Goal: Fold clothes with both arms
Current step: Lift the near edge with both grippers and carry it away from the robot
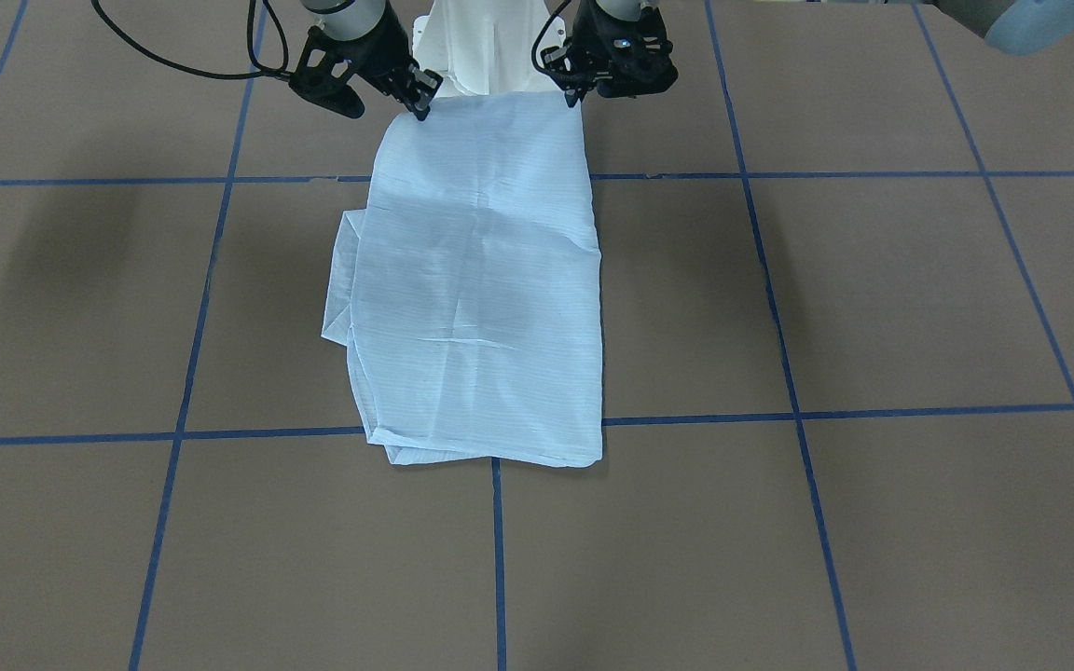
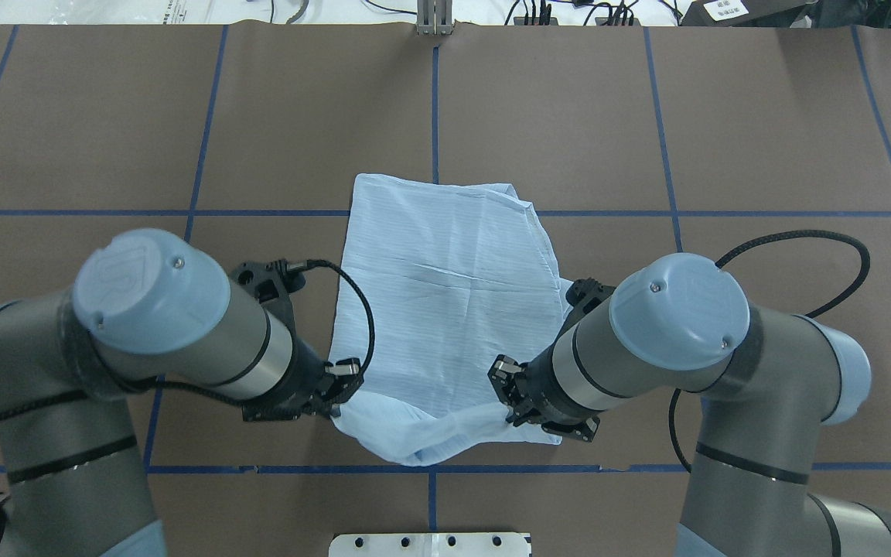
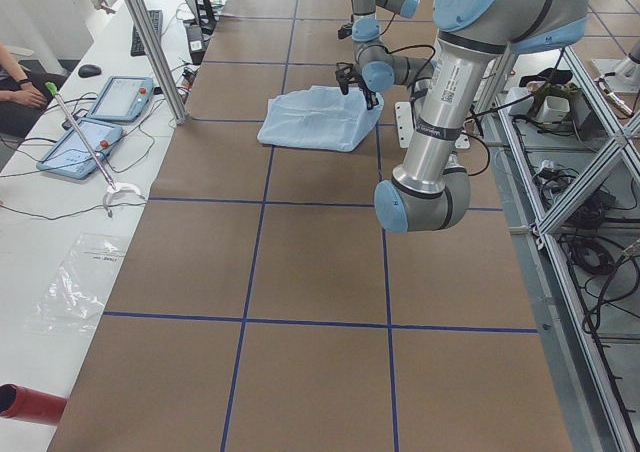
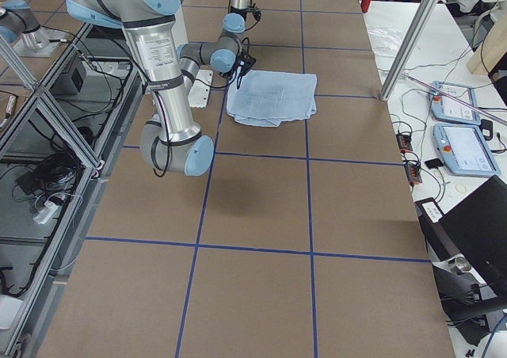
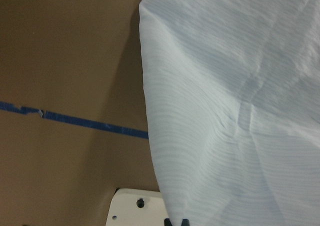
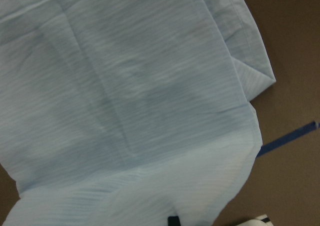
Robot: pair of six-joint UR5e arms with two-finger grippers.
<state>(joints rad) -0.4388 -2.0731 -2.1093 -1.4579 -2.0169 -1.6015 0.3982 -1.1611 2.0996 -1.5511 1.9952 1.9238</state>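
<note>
Brown blue-taped desk (image 1: pixel 873 298) carries the thin pale blue striped shirt (image 1: pixel 476 298) centrally. The left hand (image 1: pixel 576 95) and right hand (image 1: pixel 420 104) each pinch a robot-side corner. Uneven lifting could skew the fold, or the thin cloth could slip free.

Left gripper (image 5: pixel 177 222): left wrist view shows fingertips only, at bottom edge; body cut off.
Right gripper (image 6: pixel 173 221): same in right wrist view.
Shirt (image 2: pixel 445 294): near corners masked by left arm (image 2: pixel 206 348), right arm (image 2: pixel 631 348) in overhead view.
Pedestal base (image 2: pixel 430 544): cropped by bottom edge.
Person (image 3: pixel 15 90): forearm only, left side view.
Side views: jaws too small to read.
</note>
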